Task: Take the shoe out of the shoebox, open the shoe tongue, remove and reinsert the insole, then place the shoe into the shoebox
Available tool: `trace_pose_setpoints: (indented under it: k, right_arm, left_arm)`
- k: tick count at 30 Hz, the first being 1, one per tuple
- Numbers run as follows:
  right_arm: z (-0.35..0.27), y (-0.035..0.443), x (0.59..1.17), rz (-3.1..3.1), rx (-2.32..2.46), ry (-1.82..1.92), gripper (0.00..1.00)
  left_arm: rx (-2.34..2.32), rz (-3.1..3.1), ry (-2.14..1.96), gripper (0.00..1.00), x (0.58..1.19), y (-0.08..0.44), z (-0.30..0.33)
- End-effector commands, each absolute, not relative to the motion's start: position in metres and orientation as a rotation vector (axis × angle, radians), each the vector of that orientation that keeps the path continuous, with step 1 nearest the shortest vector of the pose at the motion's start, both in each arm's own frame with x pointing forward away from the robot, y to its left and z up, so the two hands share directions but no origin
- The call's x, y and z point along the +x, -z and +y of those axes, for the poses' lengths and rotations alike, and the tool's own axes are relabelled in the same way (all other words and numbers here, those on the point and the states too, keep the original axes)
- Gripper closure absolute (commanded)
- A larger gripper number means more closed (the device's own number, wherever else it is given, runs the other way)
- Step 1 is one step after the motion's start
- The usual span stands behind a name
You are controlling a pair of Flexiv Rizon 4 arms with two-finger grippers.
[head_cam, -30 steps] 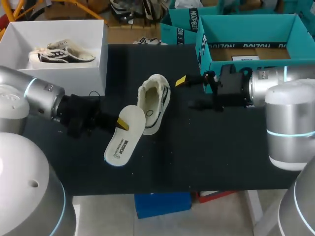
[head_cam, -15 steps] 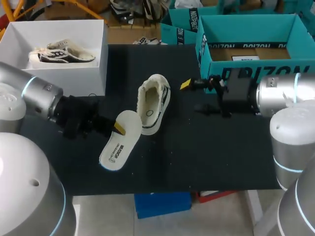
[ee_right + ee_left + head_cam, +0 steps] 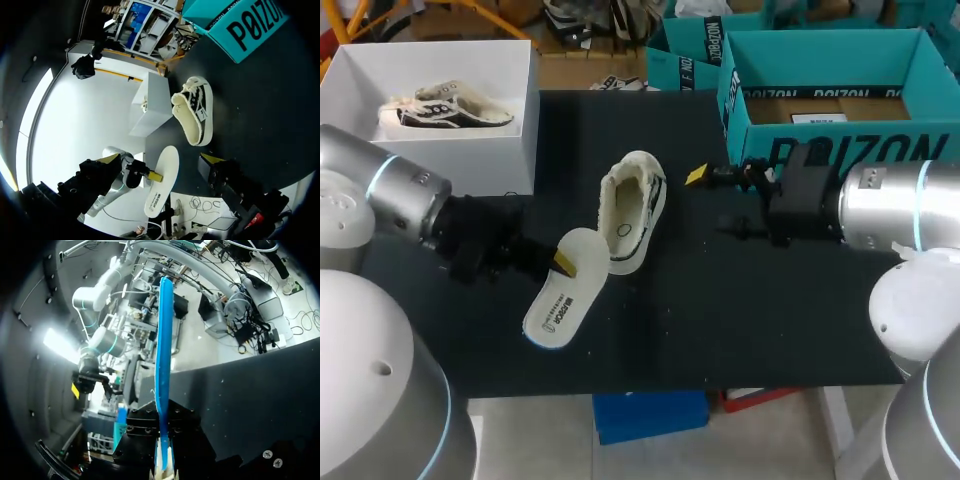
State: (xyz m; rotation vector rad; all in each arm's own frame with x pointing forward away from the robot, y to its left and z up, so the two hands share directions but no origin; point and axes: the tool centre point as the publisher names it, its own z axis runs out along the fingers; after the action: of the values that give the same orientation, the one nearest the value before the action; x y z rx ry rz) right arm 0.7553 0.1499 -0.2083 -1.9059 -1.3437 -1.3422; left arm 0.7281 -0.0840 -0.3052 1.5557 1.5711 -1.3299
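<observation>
Insole (image 3: 560,295) shifted left beside shoe (image 3: 632,205), left fingers (image 3: 563,260) clamping it

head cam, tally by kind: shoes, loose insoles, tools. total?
Shoes: 2 (loose shoe on the table, second shoe in the white box)
Insoles: 1 (insole, pinched in the left tool)
Tools: 2 (left tool; right tool, open and holding nothing)
Total: 5
</observation>
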Motion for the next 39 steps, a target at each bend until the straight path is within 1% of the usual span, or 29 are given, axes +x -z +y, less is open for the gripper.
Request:
trace_pose_setpoints:
  k: [1,39]
  right_arm:
    - [0.1520,0.2104,0.7548,-1.339,-1.907,1.349,0.00]
    - [0.1520,0.2104,0.7548,-1.339,-1.907,1.349,0.00]
  left_arm:
    - [1.560,1.572,1.324,1.00,0.7289,0.3054,-0.0842]
    - [1.580,1.608,1.354,1.00,0.7363,0.3103,-0.0854]
